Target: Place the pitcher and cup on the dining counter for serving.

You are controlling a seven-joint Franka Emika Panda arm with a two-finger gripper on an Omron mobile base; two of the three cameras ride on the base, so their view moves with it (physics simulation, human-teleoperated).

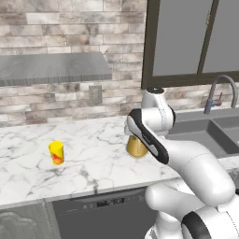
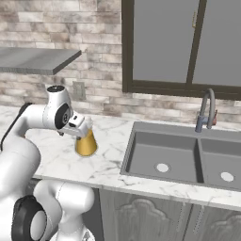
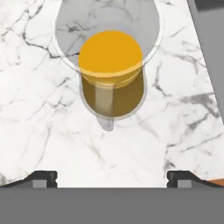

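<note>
Our claw point(image 3: 112, 179) hangs open above the pitcher point(image 3: 111, 83), fingertips point(image 3: 43, 178) spread wide and gripping nothing, probably lining up for a grab near its top. Pitcher stands upright on the marble worktop point(image 1: 93, 158) beside the sink point(image 2: 164, 157). Cup point(image 1: 56, 152) sits well apart; nothing blocks our approach.

Pale brick wall point(image 1: 56, 28) behind white grey-veined marble counter point(image 1: 93, 158); dark-framed window point(image 2: 179, 42); grey double sink point(image 2: 179, 157); curved grey faucet point(image 2: 206, 110).
</note>
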